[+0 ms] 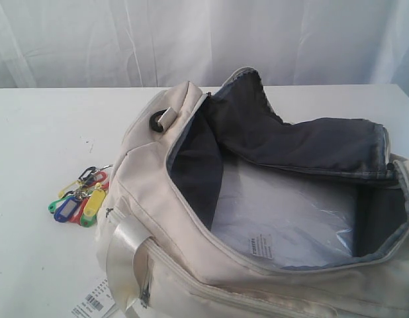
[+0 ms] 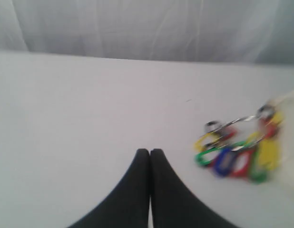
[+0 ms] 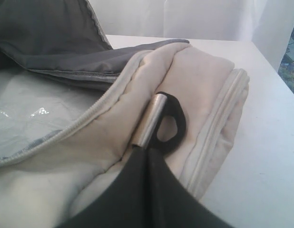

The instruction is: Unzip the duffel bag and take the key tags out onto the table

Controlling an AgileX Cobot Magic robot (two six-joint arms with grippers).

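Bright plastic key tags (image 2: 238, 153) lie on the white counter (image 2: 90, 118) near the left jaws, pressed together; right jaws, also together, sit at the black D-ring (image 3: 181, 119) of the open cream fabric duffel bag (image 3: 199, 80)

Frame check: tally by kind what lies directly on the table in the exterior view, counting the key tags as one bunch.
duffel bag: 1
bunch of key tags: 1
barcode paper tag: 1
Total: 3
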